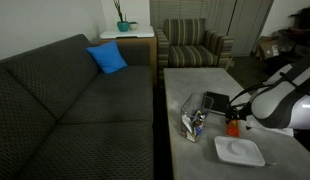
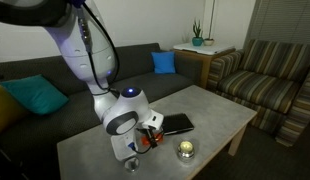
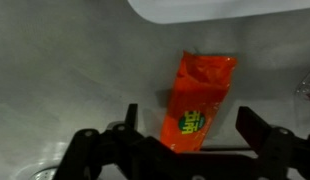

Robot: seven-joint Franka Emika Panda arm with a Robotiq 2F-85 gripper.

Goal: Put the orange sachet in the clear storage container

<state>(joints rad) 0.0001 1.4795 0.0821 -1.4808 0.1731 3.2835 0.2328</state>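
- Hanging low over the grey table, the gripper has its jaws spread wide and grasps nothing.
- In the wrist view, the orange sachet lies flat on the table between the two dark fingers. It is slightly tilted and has yellow-green print near its lower end.
- A strip of bare table shows on each side of the sachet. Whether either finger touches it lower down cannot be told.
- The rim of the white tray crosses the top of the wrist view, just beyond the sachet's far end and apart from it.
- In an exterior view, the sachet is a small red-orange spot right under the gripper. It sits between the black tray and the white tray.
- The clear storage container stands on the same table near the sachet, with blue and white items inside. The sachet lies outside it.
- The white arm bends down to the table, and a bit of orange shows at its end.
- A dark sofa with a blue cushion runs beside the table.
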